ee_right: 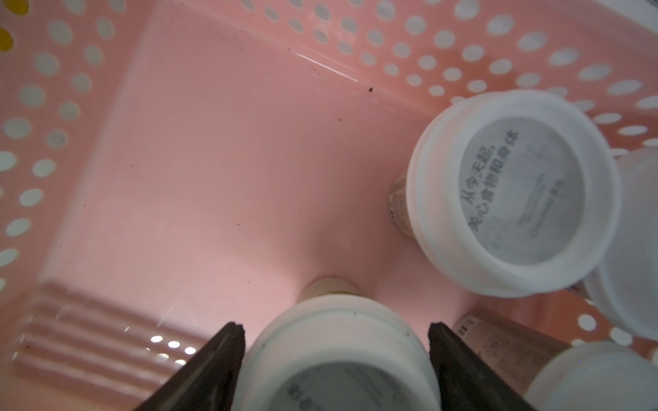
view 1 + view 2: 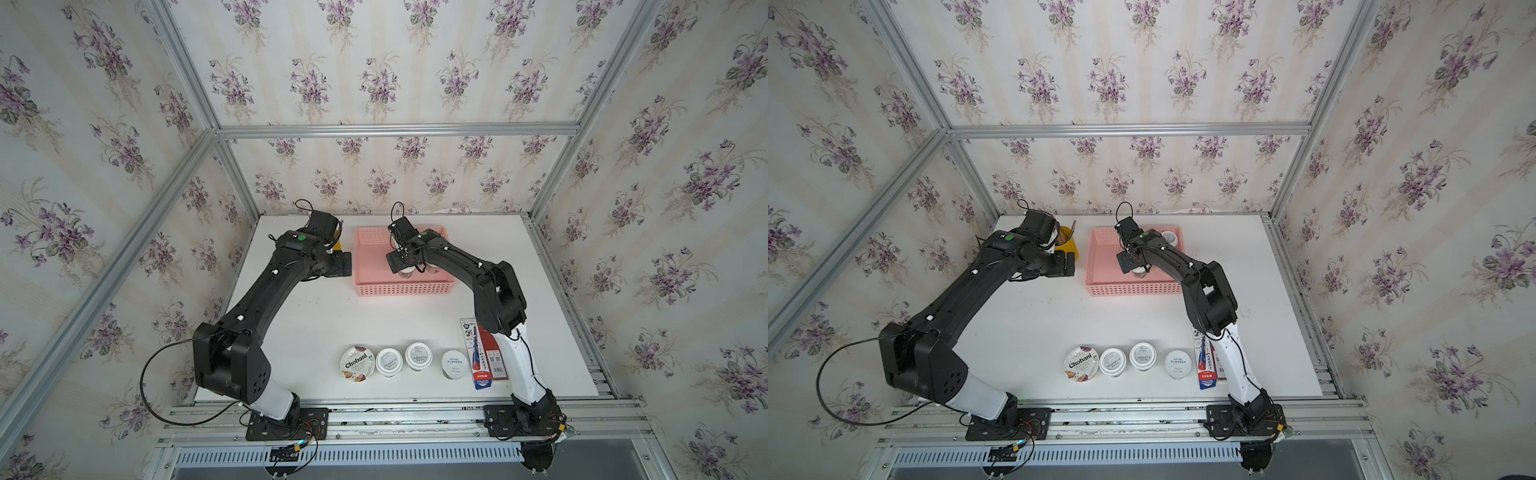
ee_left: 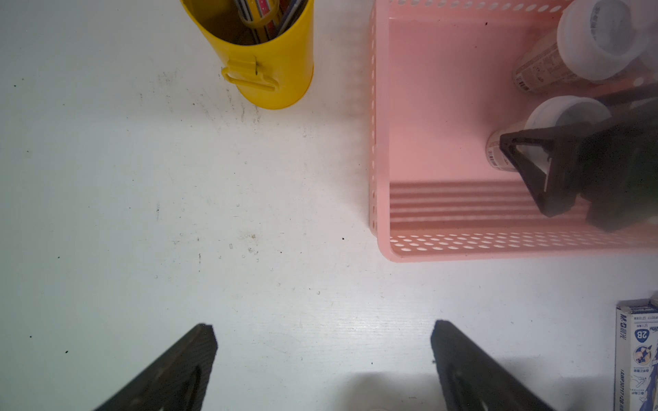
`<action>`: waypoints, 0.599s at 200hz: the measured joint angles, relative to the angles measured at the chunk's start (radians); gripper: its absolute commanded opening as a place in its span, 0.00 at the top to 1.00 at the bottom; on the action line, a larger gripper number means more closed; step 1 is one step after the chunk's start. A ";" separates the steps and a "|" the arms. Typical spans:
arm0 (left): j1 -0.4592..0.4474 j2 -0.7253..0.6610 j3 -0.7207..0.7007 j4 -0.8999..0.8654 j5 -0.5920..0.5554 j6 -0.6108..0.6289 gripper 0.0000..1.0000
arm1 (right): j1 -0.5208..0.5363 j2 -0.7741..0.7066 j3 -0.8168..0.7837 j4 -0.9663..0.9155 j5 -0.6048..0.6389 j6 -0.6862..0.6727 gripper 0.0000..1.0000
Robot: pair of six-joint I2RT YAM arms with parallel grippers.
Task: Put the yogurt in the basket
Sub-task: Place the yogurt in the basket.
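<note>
The pink basket (image 2: 399, 287) (image 2: 1133, 289) (image 1: 213, 160) stands at the back of the table. My right gripper (image 2: 405, 268) (image 1: 336, 331) reaches down into it, fingers close on either side of a white-lidded yogurt cup (image 1: 338, 356) that stands on the basket floor; the jaws are open. Several more white-lidded cups (image 1: 512, 192) stand beside it in the basket. Near the front edge stand the Chobani cup (image 2: 357, 362), two white-lidded cups (image 2: 388, 361) (image 2: 418, 355) and a pale-green-lidded cup (image 2: 454, 364). My left gripper (image 3: 324, 329) (image 2: 343, 264) hangs open and empty over bare table left of the basket (image 3: 381, 142).
A yellow pencil cup (image 3: 270, 64) (image 2: 1067, 245) stands left of the basket, under my left wrist. Flat red and blue packets (image 2: 482, 353) (image 3: 637, 356) lie by the right arm's base, right of the front row of cups. Metal frame posts border the table.
</note>
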 measured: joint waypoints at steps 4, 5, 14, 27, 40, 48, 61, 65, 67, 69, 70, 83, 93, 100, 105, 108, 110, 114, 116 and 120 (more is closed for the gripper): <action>0.000 0.000 0.000 0.000 0.000 0.000 0.01 | 0.000 0.000 0.000 0.000 0.000 0.000 0.12; 0.000 0.000 0.000 0.000 0.000 0.000 0.01 | 0.000 0.000 0.000 0.000 0.000 0.000 0.11; 0.000 0.000 0.000 0.000 -0.001 0.000 0.01 | 0.000 -0.002 -0.001 0.000 0.000 0.000 0.11; 0.000 0.000 0.000 0.000 -0.002 0.001 0.01 | 0.000 -0.008 -0.003 -0.001 0.001 0.000 0.10; 0.000 0.000 0.000 0.000 -0.003 0.003 0.01 | 0.000 -0.015 -0.005 -0.002 0.005 0.000 0.10; 0.000 0.000 0.000 0.000 -0.003 0.003 0.01 | 0.000 -0.021 -0.008 -0.003 0.007 0.000 0.10; 0.000 0.000 0.000 0.000 -0.004 0.003 0.01 | 0.000 -0.032 -0.013 -0.003 0.008 0.000 0.10; 0.000 -0.001 0.000 0.000 -0.004 0.003 0.01 | 0.000 -0.036 -0.015 -0.003 0.008 0.000 0.10; 0.000 -0.001 0.000 0.000 -0.004 0.003 0.01 | 0.000 -0.037 -0.015 -0.004 0.008 0.000 0.10; 0.000 -0.001 0.000 0.000 -0.004 0.003 0.01 | 0.000 -0.040 -0.016 -0.004 0.008 0.000 0.10; 0.000 -0.001 0.000 0.000 -0.004 0.003 0.01 | 0.000 -0.041 -0.016 -0.004 0.008 0.000 0.10; 0.000 -0.003 0.000 0.000 -0.004 0.003 0.01 | 0.000 -0.055 -0.024 -0.004 0.009 0.000 0.10; 0.000 -0.005 0.000 0.000 -0.004 0.003 0.01 | 0.000 -0.064 -0.029 -0.003 0.009 0.000 0.11; 0.000 -0.006 0.000 0.000 -0.004 0.003 0.01 | 0.000 -0.069 -0.031 -0.003 0.009 0.000 0.12; 0.000 -0.008 0.000 0.000 -0.004 0.004 0.01 | 0.000 -0.072 -0.033 -0.003 0.009 0.000 0.12; 0.000 -0.008 0.000 0.000 -0.004 0.004 0.01 | 0.000 -0.074 -0.034 -0.004 0.009 0.000 0.13; 0.000 -0.009 0.000 0.000 -0.004 0.004 0.01 | 0.000 -0.075 -0.034 -0.004 0.009 0.000 0.13; 0.000 -0.010 0.000 0.000 -0.004 0.004 0.01 | 0.000 -0.077 -0.036 -0.003 0.008 0.000 0.13; 0.000 -0.010 0.000 0.000 -0.004 0.004 0.01 | 0.000 -0.078 -0.037 -0.003 0.008 0.000 0.13; 0.000 -0.011 0.000 0.000 -0.004 0.004 0.01 | 0.000 -0.080 -0.040 -0.003 0.008 0.000 0.14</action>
